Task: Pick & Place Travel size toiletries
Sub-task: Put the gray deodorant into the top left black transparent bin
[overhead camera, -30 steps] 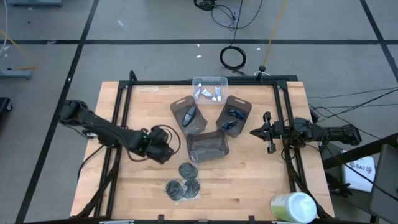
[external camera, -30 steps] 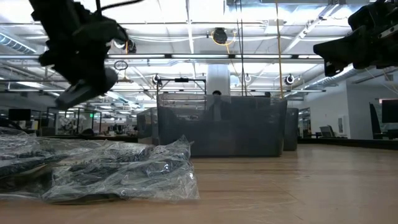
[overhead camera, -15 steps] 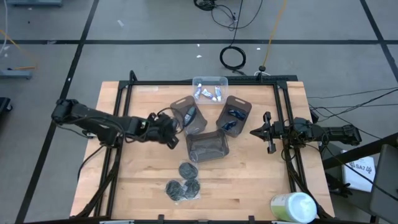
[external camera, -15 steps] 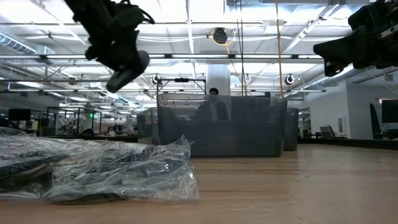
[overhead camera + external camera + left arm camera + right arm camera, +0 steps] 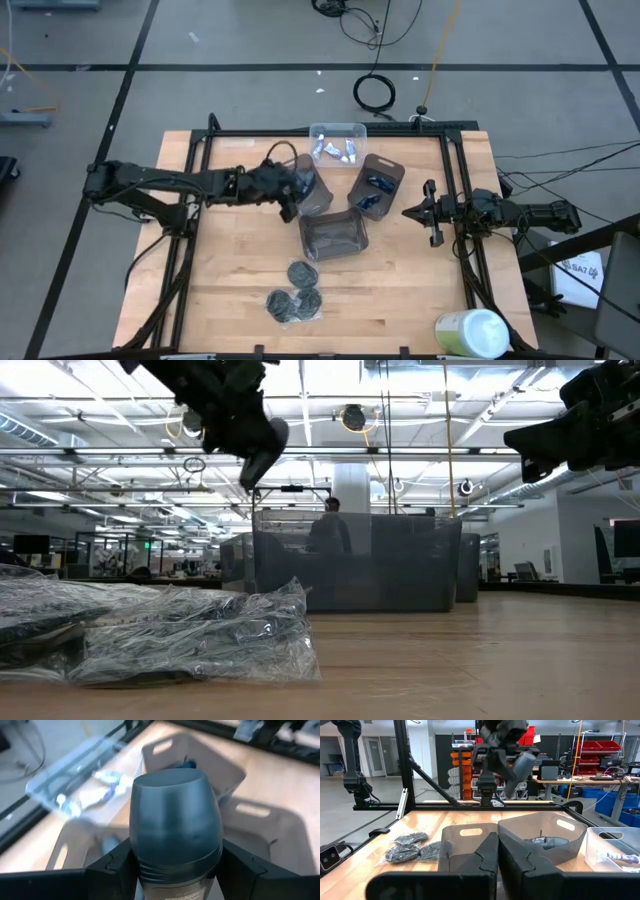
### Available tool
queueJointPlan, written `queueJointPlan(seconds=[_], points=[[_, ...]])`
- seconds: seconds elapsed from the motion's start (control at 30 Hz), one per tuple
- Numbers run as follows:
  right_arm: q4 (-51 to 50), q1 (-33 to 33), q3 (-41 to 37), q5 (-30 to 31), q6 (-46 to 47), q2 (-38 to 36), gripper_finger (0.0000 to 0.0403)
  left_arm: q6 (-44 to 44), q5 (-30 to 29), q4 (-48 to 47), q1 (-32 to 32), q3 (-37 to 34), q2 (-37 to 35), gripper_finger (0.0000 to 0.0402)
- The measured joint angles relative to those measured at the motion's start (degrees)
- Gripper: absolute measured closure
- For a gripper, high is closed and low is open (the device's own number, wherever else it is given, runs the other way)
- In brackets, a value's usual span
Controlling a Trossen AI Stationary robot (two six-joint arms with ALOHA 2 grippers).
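Observation:
My left gripper (image 5: 290,187) is part open around a grey-blue oval stick (image 5: 175,820) and hangs in the air over the left smoky-grey tray (image 5: 312,200). The stick also shows in the low view (image 5: 262,452) and in the right wrist view (image 5: 522,762). White tubes (image 5: 335,150) lie in the clear tray (image 5: 338,130) at the far edge. Dark-blue mini bottles (image 5: 375,190) lie in the right smoky-grey tray. Bagged dark-grey discs (image 5: 295,297) lie on the table near the front. My right gripper (image 5: 432,212) is shut and empty at the right side. My left gripper pinches the stick's lower body (image 5: 175,870) between its two fingers (image 5: 112,867), one on each narrow side. The rounded cap end (image 5: 172,790) sticks out past the fingertips. The stick is lifted clear, tilted downward and away from the arm toward the trays.
A third smoky-grey tray (image 5: 333,236) stands nearer the front, beside the other two. A big pale-green-and-white round container (image 5: 470,333) lies at the near right corner. A black frame (image 5: 200,150) runs round the table. A person stands in the room behind (image 5: 328,530).
My left gripper has carried the stick from the table's near left toward the far edge and right, rising, until it stands over the left smoky-grey tray. It has stayed part open around the stick.

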Motion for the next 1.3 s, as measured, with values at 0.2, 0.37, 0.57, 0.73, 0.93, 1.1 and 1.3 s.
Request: queueJointPlan(seconds=[0.2, 0.37, 0.57, 0.73, 0.93, 1.1, 1.3], points=[[0.0, 0.0, 0.0, 0.0, 0.0, 0.0, 0.0398, 7.4, 7.6, 8.1, 3.8, 0.0, 0.0, 0.0193], [0.0, 0.0, 0.0, 0.0, 0.0, 0.0, 0.0398, 11.0, 13.5, 13.0, 7.2, 0.0, 0.0, 0.0202], [0.0, 0.0, 0.0, 0.0, 0.0, 0.0, 0.0398, 13.2, 18.3, 16.6, 10.4, 0.0, 0.9, 0.0198], [0.0, 0.0, 0.0, 0.0, 0.0, 0.0, 0.0399, 13.1, 19.8, 17.0, 12.3, 0.1, 3.2, 0.0194], [0.0, 0.0, 0.0, 0.0, 0.0, 0.0, 0.0398, 10.7, 20.2, 16.6, 14.9, 0.1, 8.3, 0.0202], [0.0, 0.0, 0.0, 0.0, 0.0, 0.0, 0.0399, 7.4, 20.3, 15.9, 16.6, 0.1, 11.6, 0.02], [0.0, 0.0, 0.0, 0.0, 0.0, 0.0, 0.0398, 5.5, 20.3, 14.5, 16.9, 0.1, 14.7, 0.0198]])
